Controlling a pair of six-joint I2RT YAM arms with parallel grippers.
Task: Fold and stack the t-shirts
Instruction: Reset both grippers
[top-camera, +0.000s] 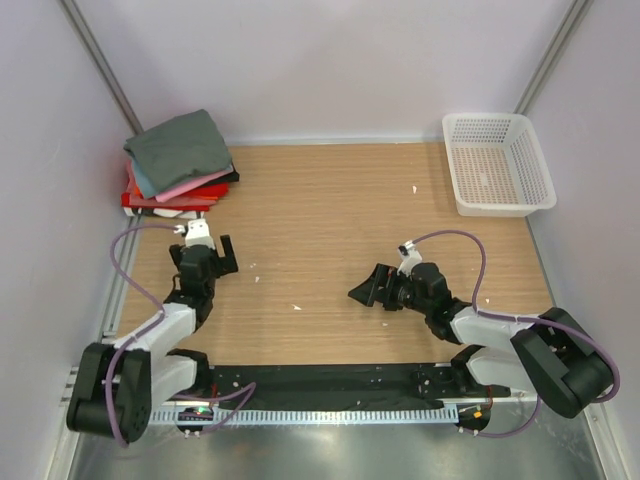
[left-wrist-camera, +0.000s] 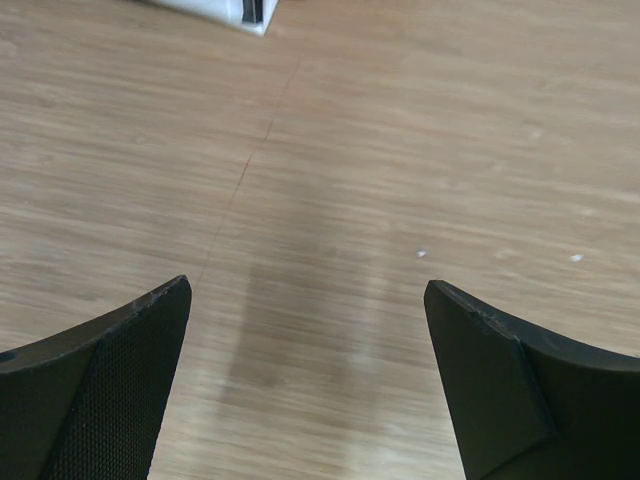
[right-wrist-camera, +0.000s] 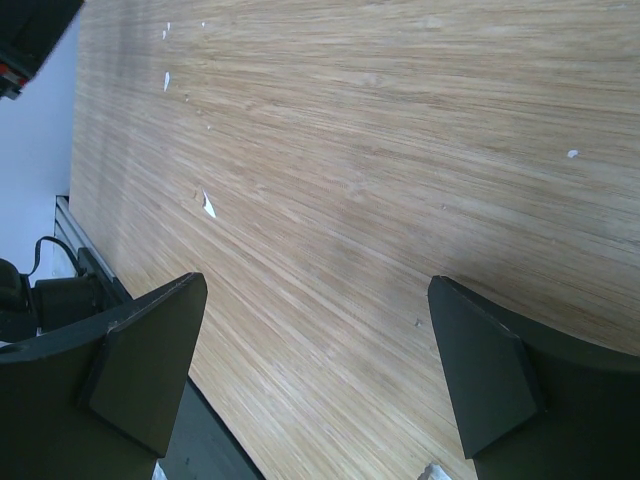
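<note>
The t-shirts lie folded in one stack at the back left corner. The dark grey-green shirt (top-camera: 180, 148) is on top, with teal-blue (top-camera: 143, 183), pink (top-camera: 192, 187), black (top-camera: 226, 177) and red (top-camera: 160, 199) ones under it. My left gripper (top-camera: 204, 256) is open and empty, low over bare wood just in front of the stack; in the left wrist view (left-wrist-camera: 307, 290) only tabletop lies between its fingers. My right gripper (top-camera: 366, 285) is open and empty near the table's middle, pointing left; the right wrist view (right-wrist-camera: 317, 283) shows bare wood between its fingers.
A white lattice basket (top-camera: 497, 163) stands empty at the back right. Grey walls close in the table on three sides. A black strip (top-camera: 330, 385) runs along the near edge. Small white specks (right-wrist-camera: 208, 205) dot the wood.
</note>
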